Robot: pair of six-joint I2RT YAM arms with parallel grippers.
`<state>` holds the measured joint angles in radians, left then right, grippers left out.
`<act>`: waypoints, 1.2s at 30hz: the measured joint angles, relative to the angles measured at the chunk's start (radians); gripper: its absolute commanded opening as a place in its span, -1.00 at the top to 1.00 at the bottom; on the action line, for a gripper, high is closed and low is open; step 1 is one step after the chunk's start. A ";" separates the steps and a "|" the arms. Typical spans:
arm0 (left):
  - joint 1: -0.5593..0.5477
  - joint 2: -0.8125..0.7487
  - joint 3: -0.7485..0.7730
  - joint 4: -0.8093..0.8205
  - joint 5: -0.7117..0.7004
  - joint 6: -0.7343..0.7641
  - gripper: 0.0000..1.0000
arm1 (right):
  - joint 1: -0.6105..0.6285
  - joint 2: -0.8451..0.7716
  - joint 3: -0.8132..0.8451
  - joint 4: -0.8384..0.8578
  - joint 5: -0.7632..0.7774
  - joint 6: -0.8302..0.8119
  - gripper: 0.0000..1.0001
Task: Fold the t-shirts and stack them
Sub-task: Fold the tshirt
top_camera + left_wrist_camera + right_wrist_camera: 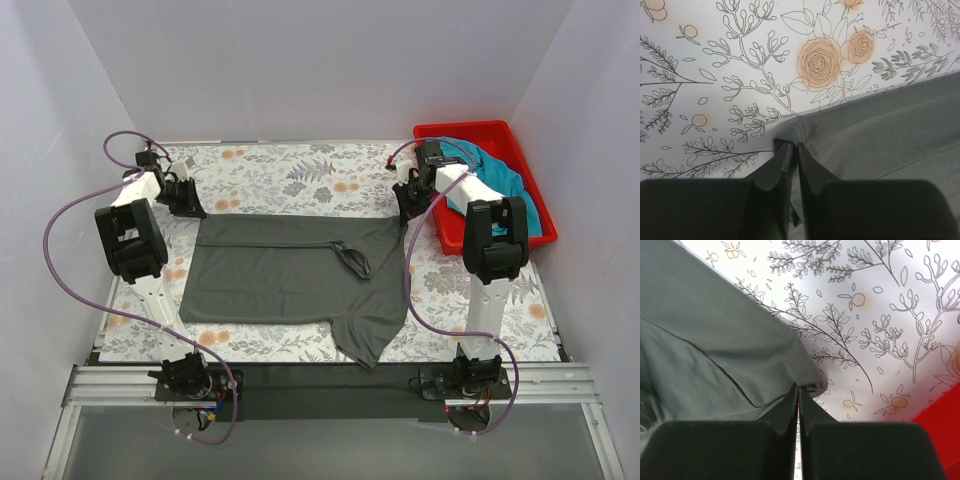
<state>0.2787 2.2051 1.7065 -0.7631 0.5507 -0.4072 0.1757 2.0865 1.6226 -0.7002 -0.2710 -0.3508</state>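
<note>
The dark grey t-shirt point(290, 275) lies spread on the flowered table cover, with a fold along its far edge and one part hanging toward the near edge. My left gripper point(190, 208) is at its far left corner, shut on the cloth; grey fabric point(880, 130) shows pinched between the fingertips of the left gripper point(792, 146). At the far right corner my right gripper point(405, 212) is shut on the shirt's rolled corner point(807, 375), which shows at the tips of the right gripper point(798, 388). The teal-blue t-shirt point(505, 180) lies bunched in the red bin.
The red bin point(470, 132) stands at the far right, right next to my right arm; its corner point(940, 415) shows in the right wrist view. White walls enclose the table on three sides. Purple cables loop off both arms.
</note>
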 measured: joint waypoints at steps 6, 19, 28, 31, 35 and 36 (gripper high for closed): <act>0.000 0.001 0.036 -0.003 -0.005 -0.005 1.00 | -0.008 0.014 0.016 -0.001 0.030 0.007 0.97; 0.000 0.083 0.089 0.044 -0.018 -0.066 1.00 | -0.011 0.149 0.171 -0.007 0.089 0.011 0.97; -0.001 0.142 0.175 0.093 -0.024 -0.127 0.68 | -0.010 0.274 0.378 0.001 0.121 0.013 0.62; 0.000 0.138 0.173 0.097 -0.021 -0.131 0.43 | -0.010 0.272 0.383 -0.002 0.103 0.007 0.27; 0.003 0.088 0.120 0.105 -0.013 -0.120 0.34 | -0.007 0.206 0.321 -0.004 0.048 -0.016 0.21; 0.004 0.064 0.099 0.104 -0.008 -0.112 0.32 | -0.004 0.172 0.291 -0.009 0.036 -0.020 0.22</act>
<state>0.2829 2.2692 1.8057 -0.6590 0.5423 -0.5194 0.1719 2.2585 1.9141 -0.7090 -0.2348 -0.3706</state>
